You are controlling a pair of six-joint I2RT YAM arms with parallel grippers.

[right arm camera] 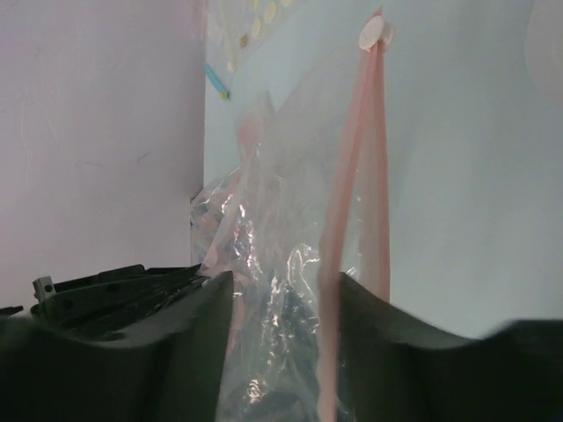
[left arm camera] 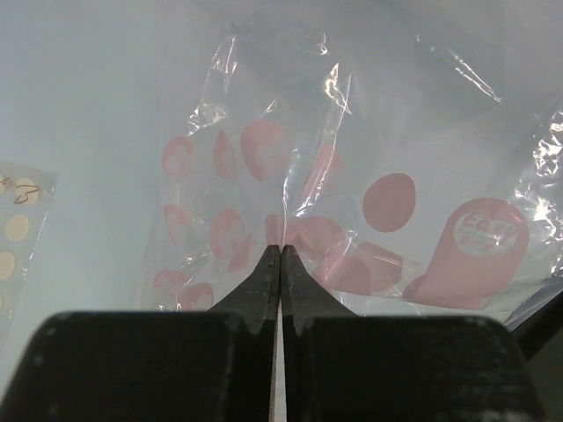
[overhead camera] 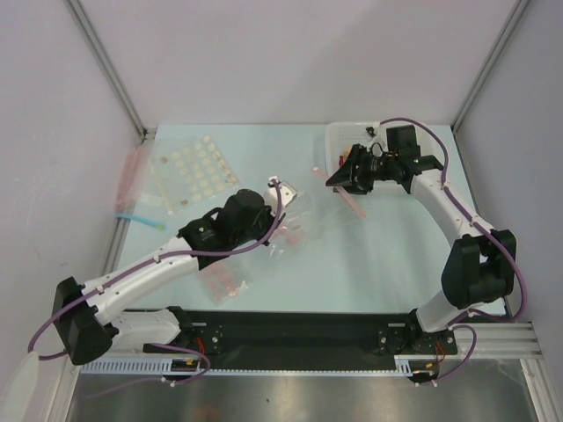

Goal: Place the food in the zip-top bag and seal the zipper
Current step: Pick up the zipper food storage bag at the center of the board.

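- Two hands attend to the zip-top bag (right arm camera: 273, 220), which lies about the middle of the table (overhead camera: 396, 255), between them.
- Right hand (right arm camera: 286, 281): its fingers stand apart, one on each side of the bag's mouth. The zipper (right arm camera: 347, 176) passes through the gap, just beside one finger. As far as I can see, nothing is clamped there.
- Left hand (left arm camera: 280, 251): its fingers are pressed together at a fold of clear film with pink round prints. Whether film is really caught between the tips, I cannot tell.
- Food: a red chili and a yellow-orange fruit show in the white bin by the right hand. Some dark shapes low inside the bag may be contents, but they are too blurred to name.
- Step, in my judgement: the sealing is being prepared.
- The next move calls for closing the right fingers squarely on the strip, then running along it toward the small white round tab (right arm camera: 376, 33) at its far end. The left hand should open meanwhile.
- Materials: the bag is thin, glossy and much wrinkled, so it will fold and slip easily. The zipper is a narrow, flat, matte pink band, stiffer than the film.
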